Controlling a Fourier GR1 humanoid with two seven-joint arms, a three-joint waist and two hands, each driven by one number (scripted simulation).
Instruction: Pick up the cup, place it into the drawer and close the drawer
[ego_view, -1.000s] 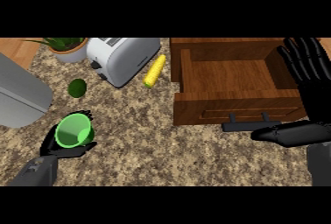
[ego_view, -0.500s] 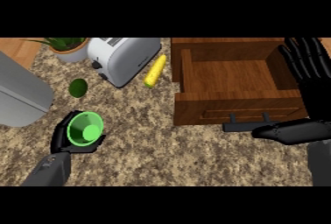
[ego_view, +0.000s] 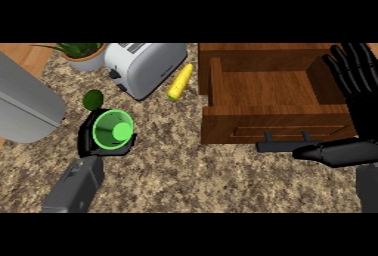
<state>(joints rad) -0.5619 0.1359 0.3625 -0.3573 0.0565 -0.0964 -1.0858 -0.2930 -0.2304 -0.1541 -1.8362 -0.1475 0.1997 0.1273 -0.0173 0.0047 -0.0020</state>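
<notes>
The left hand was curled round the green cup, mouth tipped toward the camera. The open wooden drawer lay well off to that hand's right. The right hand rested spread and open, fingers up, at the drawer's far side. The likely risk was the carry: swinging right, the cup could clip the drawer's front wall, or brush the corn cob and toaster just ahead. The speckled stone counter also held a dark green fruit just beyond the cup, and a potted plant.
</notes>
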